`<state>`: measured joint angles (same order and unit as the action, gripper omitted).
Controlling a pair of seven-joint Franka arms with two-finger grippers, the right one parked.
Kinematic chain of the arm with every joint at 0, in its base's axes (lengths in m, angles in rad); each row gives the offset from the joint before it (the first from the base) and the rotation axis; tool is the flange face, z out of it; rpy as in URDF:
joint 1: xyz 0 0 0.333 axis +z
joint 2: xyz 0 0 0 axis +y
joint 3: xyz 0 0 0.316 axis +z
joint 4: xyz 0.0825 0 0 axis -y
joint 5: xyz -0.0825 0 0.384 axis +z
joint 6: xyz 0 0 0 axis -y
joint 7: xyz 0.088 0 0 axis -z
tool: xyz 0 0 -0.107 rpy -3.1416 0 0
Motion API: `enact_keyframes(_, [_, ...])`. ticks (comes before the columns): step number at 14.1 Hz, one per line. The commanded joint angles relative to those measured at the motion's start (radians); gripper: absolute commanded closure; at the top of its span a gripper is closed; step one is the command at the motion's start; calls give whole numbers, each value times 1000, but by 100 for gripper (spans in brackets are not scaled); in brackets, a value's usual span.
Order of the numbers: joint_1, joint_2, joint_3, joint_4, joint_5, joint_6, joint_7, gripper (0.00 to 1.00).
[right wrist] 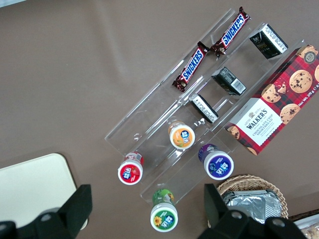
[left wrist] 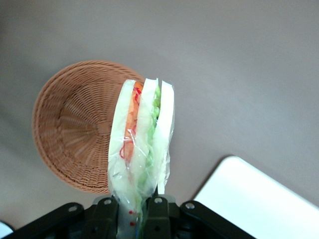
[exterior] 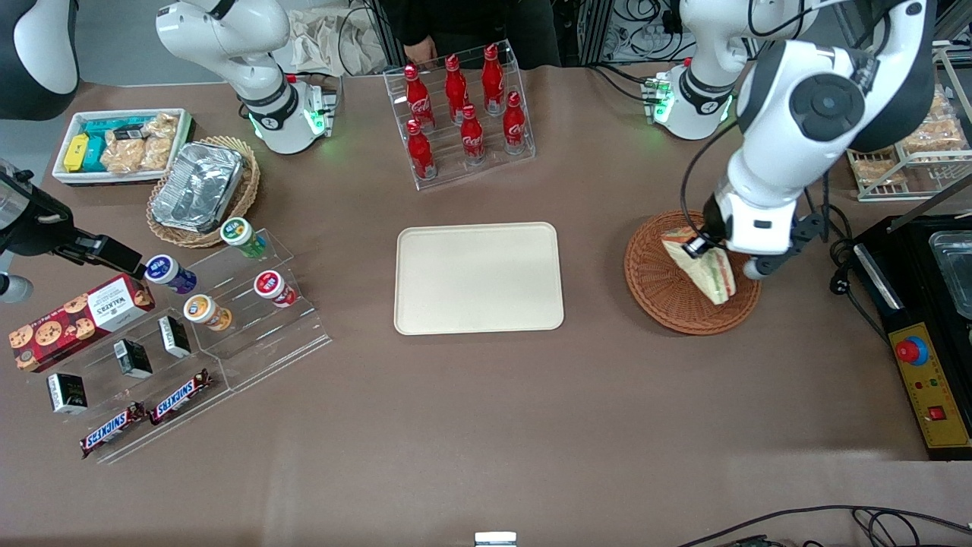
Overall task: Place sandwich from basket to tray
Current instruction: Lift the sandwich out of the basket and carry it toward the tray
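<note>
The sandwich (exterior: 710, 267) is a wedge of white bread with green, orange-red and yellow layers in clear wrap. My left gripper (exterior: 721, 254) is shut on its end and holds it lifted over the reddish-brown wicker basket (exterior: 668, 292). In the left wrist view the sandwich (left wrist: 142, 144) stands edge-on between the fingers (left wrist: 158, 211), well above the basket (left wrist: 75, 124), which holds nothing else. The gripper (left wrist: 133, 214) grips the wrapped end. The cream tray (exterior: 478, 277) lies on the table beside the basket, toward the parked arm's end; its corner shows in the wrist view (left wrist: 259, 194).
A clear rack of red cola bottles (exterior: 463, 114) stands farther from the front camera than the tray. A black appliance with a control box (exterior: 930, 380) sits at the working arm's end. Clear stands with snacks and cups (exterior: 190, 334) lie toward the parked arm's end.
</note>
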<state>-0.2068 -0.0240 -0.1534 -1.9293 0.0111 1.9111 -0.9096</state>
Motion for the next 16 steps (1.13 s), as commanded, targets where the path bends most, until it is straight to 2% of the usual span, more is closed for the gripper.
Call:
enact_keyframes(1, [-3,22,-73,38,6,-27,99,100])
enact_keyframes(7, [-5,110,-233,27,13,65,146,100])
enact_keyframes(10, [-6,186,-307,18,128,129,146,100])
enact_keyframes(13, [-25,262,-340,-16,211,228,146,100])
enact_keyframes(16, [-77,305,-331,-89,253,360,120,100])
